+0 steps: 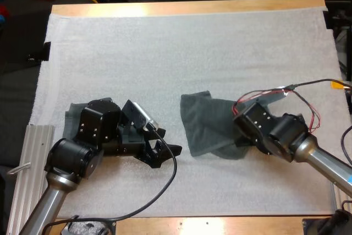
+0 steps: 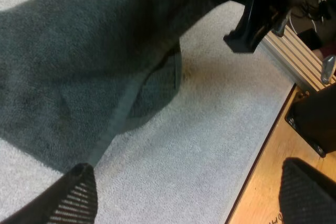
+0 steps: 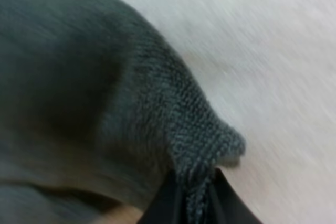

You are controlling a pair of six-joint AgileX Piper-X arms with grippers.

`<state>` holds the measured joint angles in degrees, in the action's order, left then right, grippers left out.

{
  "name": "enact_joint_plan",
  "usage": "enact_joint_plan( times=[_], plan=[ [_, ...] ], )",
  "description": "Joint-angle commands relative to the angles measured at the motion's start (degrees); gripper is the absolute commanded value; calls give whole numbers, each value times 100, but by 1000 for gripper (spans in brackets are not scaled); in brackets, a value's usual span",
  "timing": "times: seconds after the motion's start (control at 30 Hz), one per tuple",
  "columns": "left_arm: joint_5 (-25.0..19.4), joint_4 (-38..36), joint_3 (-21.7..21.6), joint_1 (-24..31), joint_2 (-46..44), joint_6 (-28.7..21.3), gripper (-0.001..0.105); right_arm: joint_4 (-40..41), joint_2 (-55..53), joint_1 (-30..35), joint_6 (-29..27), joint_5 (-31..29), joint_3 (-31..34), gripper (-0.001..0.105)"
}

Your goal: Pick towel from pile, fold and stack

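Note:
A dark grey-green towel (image 1: 203,127) is partly lifted off the white mat (image 1: 165,53), right of centre. My right gripper (image 1: 240,130) is at its right side. In the right wrist view the fingers (image 3: 168,203) pinch a hemmed corner of the towel (image 3: 105,93), and the right gripper (image 3: 194,203) is shut on it. A second grey-green towel (image 1: 70,115) shows beside my left arm, mostly hidden under it. My left gripper (image 1: 164,152) is high over the mat, open. In the left wrist view its fingers (image 2: 79,195) stand wide apart by that towel (image 2: 79,66), holding nothing.
A ribbed aluminium rail (image 1: 30,163) lies along the mat's left front corner, and another shows in the left wrist view. The wooden table edge (image 1: 220,225) runs along the front. Bare mat spreads across the far half.

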<state>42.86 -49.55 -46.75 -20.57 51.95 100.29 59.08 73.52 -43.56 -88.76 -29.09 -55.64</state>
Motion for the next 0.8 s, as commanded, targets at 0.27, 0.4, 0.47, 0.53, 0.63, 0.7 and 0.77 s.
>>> enact_joint_plan(
  times=[0.27, 0.4, 0.47, 0.53, 0.63, 0.7, 0.77],
  plan=[
    [106, 18, -43, -19, -18, 22, 69, -99, -284, 11, -308, 707, -1353, 1],
    [106, 18, -43, -19, -18, 22, 69, 835, -279, 11, -533, 745, -2137, 1],
    [106, 18, -43, -19, -18, 22, 69, 1261, -279, 11, -657, 745, -2468, 1],
    [106, 18, -43, -19, -18, 22, 69, 1793, -279, -5, -700, 788, -2849, 1],
    [106, 18, -43, -19, -18, 22, 69, 2506, -293, -5, -752, 921, -3319, 1],
    [106, 18, -43, -19, -18, 22, 69, 2961, -332, -5, -743, 921, -3532, 1],
    [106, 18, -43, -19, -18, 22, 69, 3100, -371, -5, -677, 921, -3547, 1]
  ],
)
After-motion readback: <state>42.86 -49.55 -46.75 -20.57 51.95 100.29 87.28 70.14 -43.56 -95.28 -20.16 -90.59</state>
